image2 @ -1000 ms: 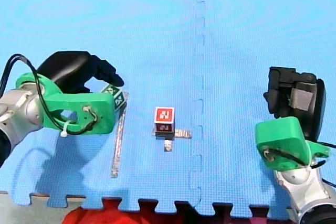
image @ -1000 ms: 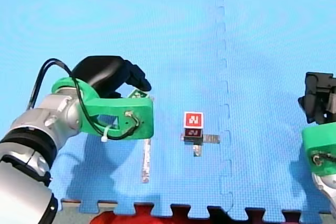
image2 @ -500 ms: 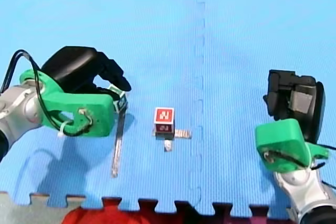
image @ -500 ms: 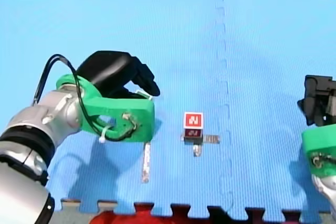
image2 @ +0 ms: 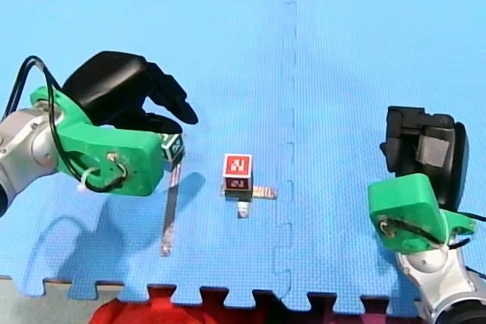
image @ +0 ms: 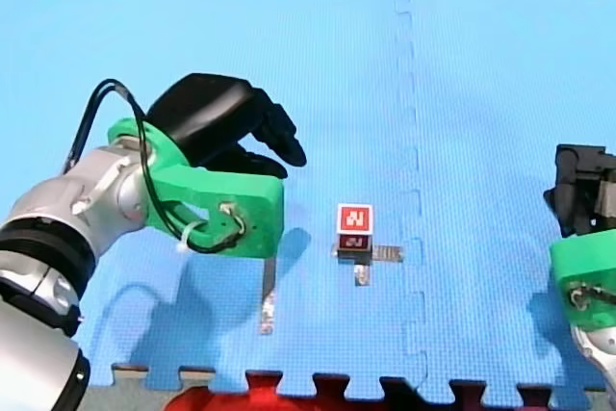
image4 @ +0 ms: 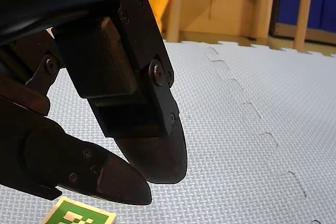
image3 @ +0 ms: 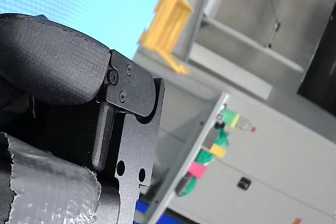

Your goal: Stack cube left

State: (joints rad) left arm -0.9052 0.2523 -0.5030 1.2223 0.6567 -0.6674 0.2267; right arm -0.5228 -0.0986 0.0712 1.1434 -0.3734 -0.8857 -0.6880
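Note:
My left hand (image2: pixel 178 127) hangs above the blue mat, left of centre, its black fingers curled above a green patterned cube (image2: pixel 174 147). The green wrist bracket hides most of that cube. In the second wrist view a corner of the green cube (image4: pixel 79 215) shows just under the left hand's fingertips (image4: pixel 157 150). A red cube (image: pixel 355 219) with a white mark on top sits on the mat at the centre, to the right of the left hand and apart from it. My right hand (image2: pixel 422 149) stays near the mat's right edge, holding nothing.
Short grey tape pieces (image: pixel 385 255) lie at the red cube's base. A long grey tape strip (image: pixel 268 297) runs toward the front edge below the left hand. A toothed seam (image: pixel 409 141) splits the mat (image: pixel 289 36). Something red (image: pixel 212 401) lies past the front edge.
My left hand has risen and shifted right toward the red cube, with the green cube left on the mat. Its shadow has spread on the mat. The right hand barely moved.

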